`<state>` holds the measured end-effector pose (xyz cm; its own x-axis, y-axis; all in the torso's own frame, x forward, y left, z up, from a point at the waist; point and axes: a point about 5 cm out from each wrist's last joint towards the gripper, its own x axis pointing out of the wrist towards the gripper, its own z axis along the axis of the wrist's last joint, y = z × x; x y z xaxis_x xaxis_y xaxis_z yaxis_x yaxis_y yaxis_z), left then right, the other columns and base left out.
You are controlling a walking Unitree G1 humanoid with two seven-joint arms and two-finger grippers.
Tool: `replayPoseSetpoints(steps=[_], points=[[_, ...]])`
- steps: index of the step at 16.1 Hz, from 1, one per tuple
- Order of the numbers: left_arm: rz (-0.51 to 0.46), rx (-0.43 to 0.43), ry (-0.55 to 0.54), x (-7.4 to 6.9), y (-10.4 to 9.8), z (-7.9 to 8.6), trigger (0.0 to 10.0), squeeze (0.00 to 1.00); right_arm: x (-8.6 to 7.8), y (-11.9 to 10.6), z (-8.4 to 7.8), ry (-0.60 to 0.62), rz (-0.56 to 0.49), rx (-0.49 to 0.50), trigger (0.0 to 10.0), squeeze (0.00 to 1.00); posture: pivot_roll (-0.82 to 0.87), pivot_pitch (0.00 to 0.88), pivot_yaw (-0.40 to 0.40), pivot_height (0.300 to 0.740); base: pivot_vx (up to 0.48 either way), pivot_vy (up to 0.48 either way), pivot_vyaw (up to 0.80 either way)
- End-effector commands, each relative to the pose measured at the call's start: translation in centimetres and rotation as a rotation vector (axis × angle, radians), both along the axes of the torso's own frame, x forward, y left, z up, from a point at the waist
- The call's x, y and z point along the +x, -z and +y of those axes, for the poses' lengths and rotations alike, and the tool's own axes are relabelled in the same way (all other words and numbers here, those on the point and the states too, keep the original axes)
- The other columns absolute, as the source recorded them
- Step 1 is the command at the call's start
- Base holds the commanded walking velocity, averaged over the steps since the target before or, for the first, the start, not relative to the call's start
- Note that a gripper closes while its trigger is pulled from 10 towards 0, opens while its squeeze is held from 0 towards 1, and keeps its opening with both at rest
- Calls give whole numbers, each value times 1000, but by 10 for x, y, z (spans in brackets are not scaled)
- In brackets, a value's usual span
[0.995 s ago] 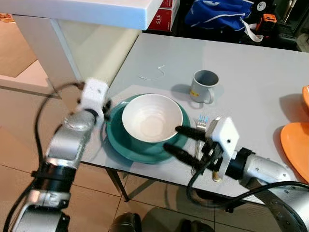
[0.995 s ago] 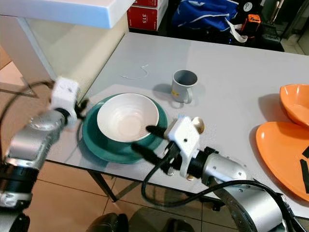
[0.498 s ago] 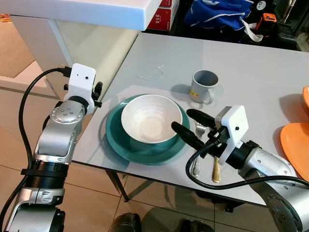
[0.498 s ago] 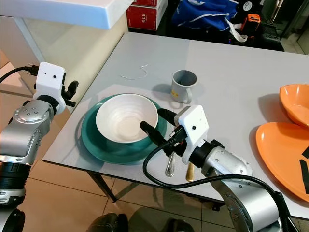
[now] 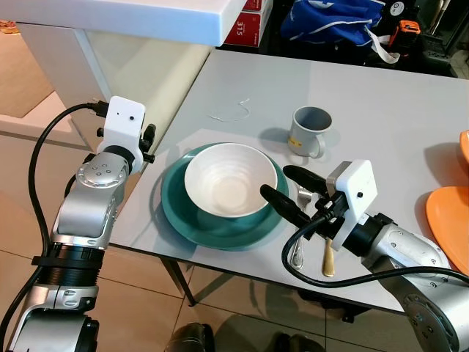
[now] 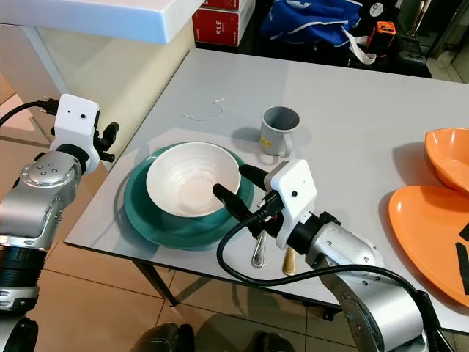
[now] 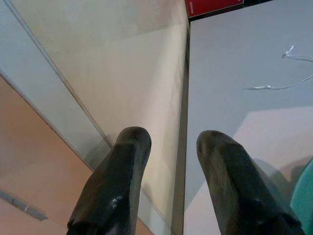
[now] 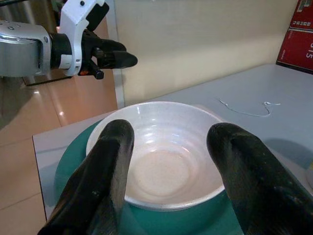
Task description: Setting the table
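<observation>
While right gripper [image 6: 236, 184] gapes, white bowl [image 6: 192, 179] just beside.

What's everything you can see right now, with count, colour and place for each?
table: one, grey, ahead
plate: one, teal, near edge
bowl: one, white, on the teal plate
mug: one, grey, behind the plate
cutlery: silver and gold pieces, right of the plate
orange dishes: two, far right
string: one, white, behind the plate
left gripper: open, off the table's left edge
right gripper: open, beside the bowl
</observation>
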<state>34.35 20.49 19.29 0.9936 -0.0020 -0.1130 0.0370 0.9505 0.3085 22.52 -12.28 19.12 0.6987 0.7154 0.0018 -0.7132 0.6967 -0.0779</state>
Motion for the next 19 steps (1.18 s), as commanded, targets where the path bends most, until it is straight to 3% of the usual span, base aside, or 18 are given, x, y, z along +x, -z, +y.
replayPoseSetpoints(steps=[1, 2, 3, 4, 10, 12, 14, 19], points=[[-4, 3, -4, 0, -1, 1, 10000, 0, 1, -2, -3, 15, -13, -4, 10000, 0, 6, 83, 45, 740, 0, 0, 0], [-70, -40, 164, -17, -9, -14, 10000, 0, 15, -8, -13, 215, -31, 127, 10000, 0, 39, 65, -10, 740, 0, 0, 0], [-119, -77, 339, -39, -15, -31, 10000, 0, 26, -13, -26, 396, -42, 267, 10000, 0, 39, 65, -11, 740, 0, 0, 0], [-127, -82, 371, -44, -17, -33, 10000, 0, 28, -14, -28, 427, -41, 292, 10000, 0, 44, 65, -17, 740, 0, 0, 0], [-140, -64, 337, -49, -20, -28, 10000, 0, 33, -15, -23, 420, -45, 299, 10000, 0, 56, 59, -14, 740, 0, 0, 0], [-118, -82, 279, -47, -19, -22, 10000, 0, 36, -6, -24, 462, 3, 265, 10000, 0, 68, 54, -15, 740, 0, 0, 0], [-100, -72, 268, -51, -12, -28, 10000, 0, 37, 3, -26, 543, 27, 267, 10000, 0, 82, 52, -14, 740, 0, 0, 0], [-127, -76, 239, -50, -11, -35, 10000, 0, 42, 4, -23, 578, 54, 303, 10000, 0, 89, 25, -22, 740, 0, 0, 0]])
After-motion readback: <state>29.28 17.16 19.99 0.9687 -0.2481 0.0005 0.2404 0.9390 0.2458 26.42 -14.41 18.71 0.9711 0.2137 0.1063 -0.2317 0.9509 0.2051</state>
